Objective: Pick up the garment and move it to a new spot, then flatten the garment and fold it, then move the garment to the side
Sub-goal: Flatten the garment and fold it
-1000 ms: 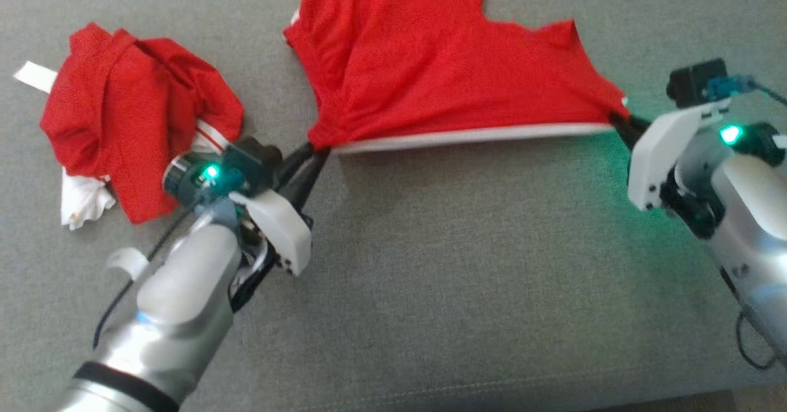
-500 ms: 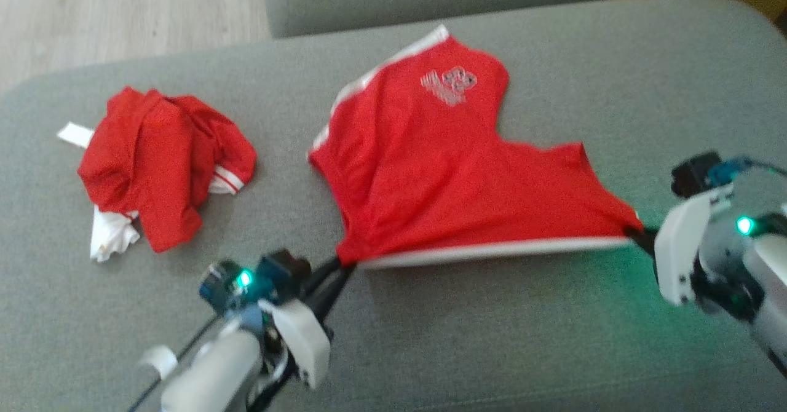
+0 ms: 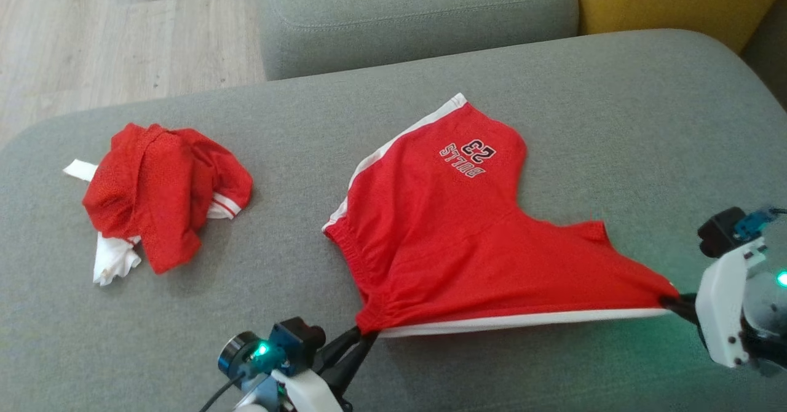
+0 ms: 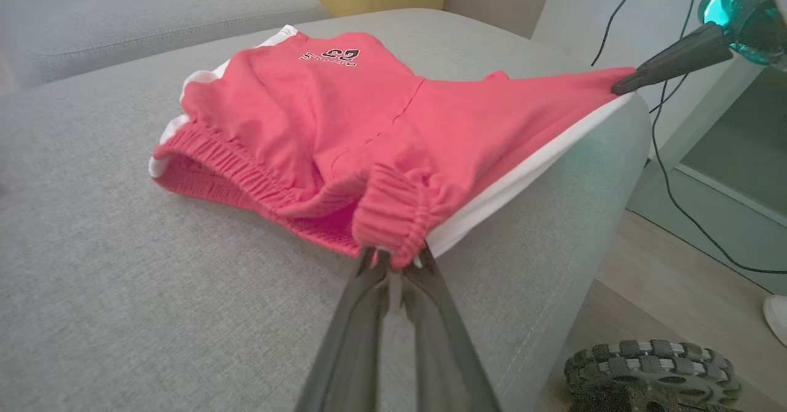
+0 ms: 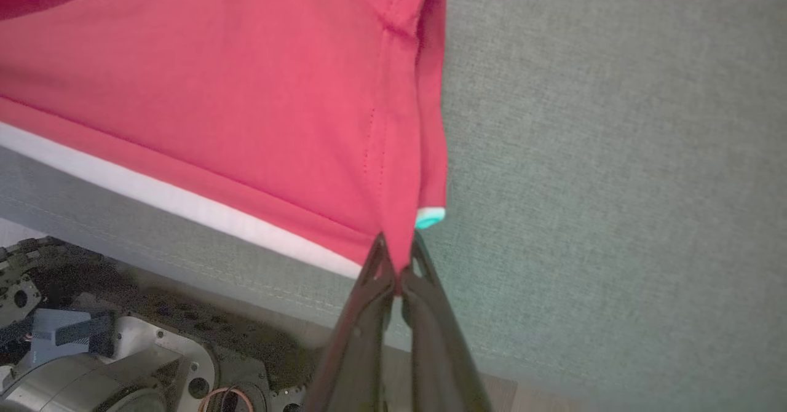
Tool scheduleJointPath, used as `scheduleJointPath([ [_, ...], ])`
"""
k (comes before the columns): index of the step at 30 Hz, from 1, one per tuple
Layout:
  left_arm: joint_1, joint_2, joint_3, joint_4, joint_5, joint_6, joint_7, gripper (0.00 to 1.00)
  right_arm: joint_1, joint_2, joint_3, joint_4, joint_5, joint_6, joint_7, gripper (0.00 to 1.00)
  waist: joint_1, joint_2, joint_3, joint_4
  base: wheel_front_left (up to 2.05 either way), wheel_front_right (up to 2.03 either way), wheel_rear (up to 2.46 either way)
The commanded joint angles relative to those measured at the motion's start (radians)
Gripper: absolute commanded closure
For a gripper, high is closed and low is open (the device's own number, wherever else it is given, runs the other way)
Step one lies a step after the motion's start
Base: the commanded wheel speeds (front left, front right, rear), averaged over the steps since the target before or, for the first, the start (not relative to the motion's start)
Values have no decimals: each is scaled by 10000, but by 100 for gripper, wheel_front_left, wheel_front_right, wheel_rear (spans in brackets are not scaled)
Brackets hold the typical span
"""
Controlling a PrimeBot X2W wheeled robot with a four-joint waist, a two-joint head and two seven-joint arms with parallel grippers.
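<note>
Bare grey cushion (image 3: 615, 104) lies open beyond and right of the shorts (image 3: 455, 240). A crumpled red garment (image 3: 154, 197) occupies the left side, well apart

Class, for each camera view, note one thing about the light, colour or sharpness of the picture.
Head view: sharp, the lettering on the red shorts is readable, and green glow tints the grey cushion lower right. Left wrist view: shorts look washed-out pink; wheel blurred. Right wrist view: white trim tip tinted teal.

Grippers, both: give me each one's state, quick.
Left gripper: closed on the elastic waistband of the red fabric shorts.
Right gripper: closed on the same shorts' leg hem.
</note>
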State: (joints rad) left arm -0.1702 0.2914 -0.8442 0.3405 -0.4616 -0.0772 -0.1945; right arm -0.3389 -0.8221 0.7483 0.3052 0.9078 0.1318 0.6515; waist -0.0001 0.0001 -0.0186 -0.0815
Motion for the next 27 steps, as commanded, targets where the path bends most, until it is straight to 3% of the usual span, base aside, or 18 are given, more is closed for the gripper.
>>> scheduleJointPath([
  [1, -398, 459, 471, -342, -77, 223, 12, 100, 10, -717, -450, -182, -110, -11, 122, 100, 1, -1, 44, 46, 0, 0, 0],
  [17, -2056, 181, 847, -933, 61, 468, 243, 100, -1363, 265, -2521, -1217, -1532, -11, 1953, 100, 1, -1, 1515, 966, 0, 0, 0],
  [27, -3507, -348, 968, -510, 29, 194, 111, 100, -3782, 725, -2493, -699, -2555, -11, 3009, 100, 1, -1, 2792, 1979, 0, 0, 0],
])
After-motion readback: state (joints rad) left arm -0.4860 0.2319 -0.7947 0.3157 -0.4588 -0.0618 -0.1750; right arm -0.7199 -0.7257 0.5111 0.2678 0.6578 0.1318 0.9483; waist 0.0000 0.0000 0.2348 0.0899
